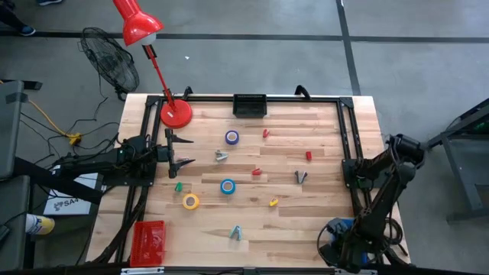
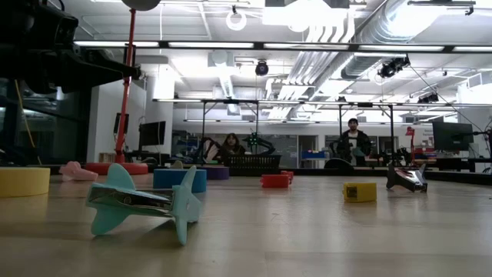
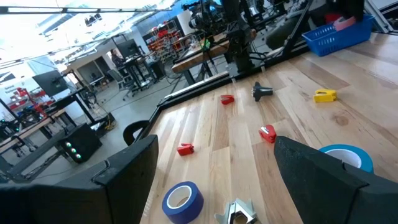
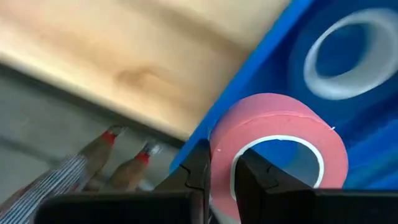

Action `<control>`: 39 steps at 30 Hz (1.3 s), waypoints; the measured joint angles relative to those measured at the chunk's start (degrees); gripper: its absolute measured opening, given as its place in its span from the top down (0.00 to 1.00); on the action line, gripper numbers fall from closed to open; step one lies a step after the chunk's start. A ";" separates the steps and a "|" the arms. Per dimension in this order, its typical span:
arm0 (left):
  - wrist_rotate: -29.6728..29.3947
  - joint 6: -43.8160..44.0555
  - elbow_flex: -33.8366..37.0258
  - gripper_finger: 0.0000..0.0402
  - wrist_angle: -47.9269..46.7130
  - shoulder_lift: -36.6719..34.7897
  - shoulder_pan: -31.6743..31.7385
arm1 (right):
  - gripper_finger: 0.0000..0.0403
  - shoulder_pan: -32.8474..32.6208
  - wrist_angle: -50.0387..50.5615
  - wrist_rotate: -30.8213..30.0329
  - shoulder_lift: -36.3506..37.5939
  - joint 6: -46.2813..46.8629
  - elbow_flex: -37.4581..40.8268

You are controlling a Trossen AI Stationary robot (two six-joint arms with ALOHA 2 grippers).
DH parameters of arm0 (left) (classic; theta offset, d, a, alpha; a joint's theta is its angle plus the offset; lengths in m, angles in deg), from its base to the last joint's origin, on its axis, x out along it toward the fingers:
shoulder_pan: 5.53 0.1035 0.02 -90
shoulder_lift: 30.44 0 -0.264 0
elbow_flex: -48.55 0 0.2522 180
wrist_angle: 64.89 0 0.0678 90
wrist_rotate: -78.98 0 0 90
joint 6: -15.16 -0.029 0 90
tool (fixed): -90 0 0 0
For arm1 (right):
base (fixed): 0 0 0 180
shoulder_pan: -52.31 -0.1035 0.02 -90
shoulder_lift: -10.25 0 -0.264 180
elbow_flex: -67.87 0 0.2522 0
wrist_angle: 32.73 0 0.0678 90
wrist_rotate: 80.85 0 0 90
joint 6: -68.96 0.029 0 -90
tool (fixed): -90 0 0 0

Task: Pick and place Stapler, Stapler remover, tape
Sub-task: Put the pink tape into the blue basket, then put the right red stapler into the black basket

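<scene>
Tape: pink roll [image 4: 273, 146] pinched through its wall by the closed right tool [image 4: 222, 171], held roughly flat, hole facing the wrist camera, over the blue bin [image 4: 379, 149], where a blue roll [image 4: 348, 53] lies. Left tool [image 1: 182, 150] is open and empty, just beside the red lamp base [image 1: 176, 113] on the surface [image 1: 306, 221]. Purple roll [image 1: 231, 137], blue roll [image 1: 228, 186] and yellow roll [image 1: 190, 201] lie flat, holes up, spread out from the lamp base. No readable writing on any roll.

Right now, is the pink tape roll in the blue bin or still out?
In, though not let go. The right pincer is shut on the pink tape roll's wall, inside the blue bin, beside a blue roll.
</scene>
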State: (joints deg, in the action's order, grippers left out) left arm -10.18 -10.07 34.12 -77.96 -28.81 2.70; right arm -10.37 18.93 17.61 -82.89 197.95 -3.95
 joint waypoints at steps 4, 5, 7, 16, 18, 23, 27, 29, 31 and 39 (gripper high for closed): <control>0.00 0.00 0.00 0.21 -0.02 0.00 0.00 | 0.92 0.26 -0.24 1.04 -1.20 -0.18 0.00; 0.00 -0.01 0.00 0.21 -0.02 -0.01 0.00 | 0.92 0.14 -0.27 0.89 -1.21 -0.03 0.00; 0.00 0.00 0.00 0.21 0.00 0.00 -0.02 | 0.90 -0.07 -0.25 1.13 -1.20 -0.28 0.00; 0.00 -0.02 0.00 0.21 -0.01 0.00 -0.02 | 0.87 -1.60 -0.35 0.72 -1.20 -1.40 -0.05; 0.00 -0.02 0.00 0.21 -0.02 0.00 -0.01 | 0.86 -1.93 -0.57 0.21 -1.20 -1.75 -0.06; 0.00 -0.02 0.00 0.21 -0.02 0.00 0.00 | 0.76 -2.98 -1.17 -1.94 -1.18 -2.51 -0.06; 0.00 0.00 0.00 0.21 0.00 -0.01 -0.01 | 0.66 -3.64 -1.16 -2.06 -1.15 -3.50 -0.06; 0.00 0.00 0.00 0.21 -0.02 0.00 -0.02 | 0.61 -3.73 -1.15 -1.79 -0.98 -4.28 -0.06; 0.00 0.00 0.00 0.21 -0.01 0.00 0.00 | 0.58 -3.78 -0.99 -1.62 -0.50 -4.88 -0.06; 0.00 -0.01 0.00 0.21 -0.01 0.00 -0.01 | 0.55 -3.73 0.05 -3.02 3.18 -9.52 -0.06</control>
State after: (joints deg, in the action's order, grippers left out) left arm -10.18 -10.08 34.12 -77.97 -28.81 2.69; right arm -14.10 18.98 14.58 -79.71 188.42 -4.02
